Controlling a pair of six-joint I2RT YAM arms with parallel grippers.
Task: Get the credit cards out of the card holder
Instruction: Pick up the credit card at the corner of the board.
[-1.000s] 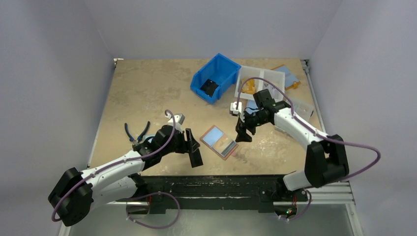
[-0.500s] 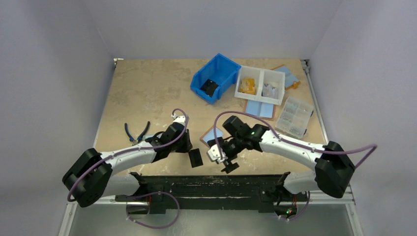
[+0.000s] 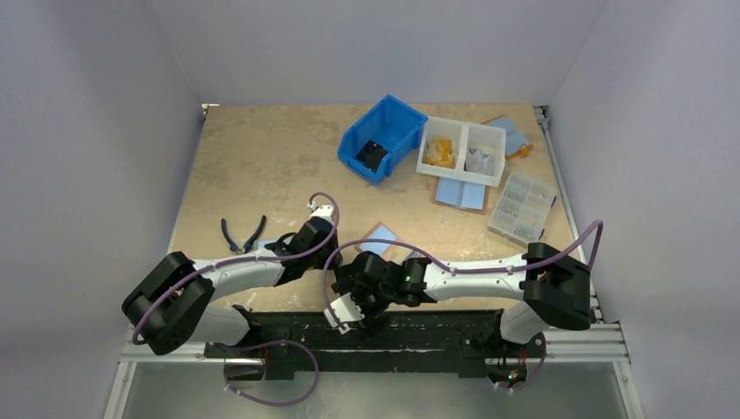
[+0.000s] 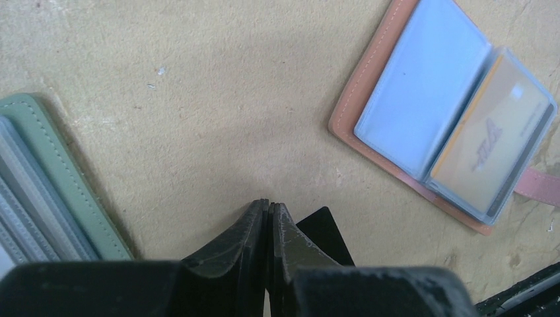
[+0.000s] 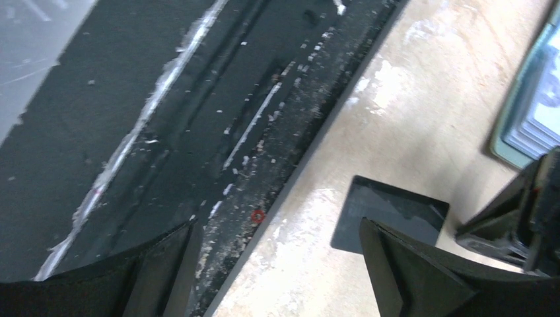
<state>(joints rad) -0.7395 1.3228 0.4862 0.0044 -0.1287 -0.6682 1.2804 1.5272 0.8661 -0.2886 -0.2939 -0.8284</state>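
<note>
The card holder [image 4: 422, 99] lies open and flat on the desk [image 4: 198, 99], salmon-brown cover down and light-blue lining up. An orange card [image 4: 492, 148] sits inside a clear sleeve on its right half, and a pink snap tab [image 4: 538, 188] projects from the lower right edge. In the top view the card holder [image 3: 381, 237] lies in the near middle of the desk, partly covered by the right arm that crosses in front of it. In the left wrist view it lies ahead and to the right of the left gripper [image 4: 269, 206], apart from it, with bare desk between. The left jaws are pressed together with nothing visible between them. A black card [image 4: 323, 231] lies flat on the desk just beside the right-hand finger; contact cannot be determined. A green wallet [image 4: 39, 185] with grey sleeves lies to the left of these jaws, near the edge of that view. The right gripper [image 5: 277, 228] hangs over the near edge of the desk, closer to the arm bases than the card holder. Its jaws stand wide and hold nothing. Between them appear the desk edge, the black rail [image 5: 198, 99] and the black card [image 5: 389, 214]. Further out, pliers [image 3: 243, 234] lie to the left, and a blue bin [image 3: 384, 137], a white divided tray [image 3: 462, 150] and a clear compartment box [image 3: 522, 207] stand toward the far right.
</note>
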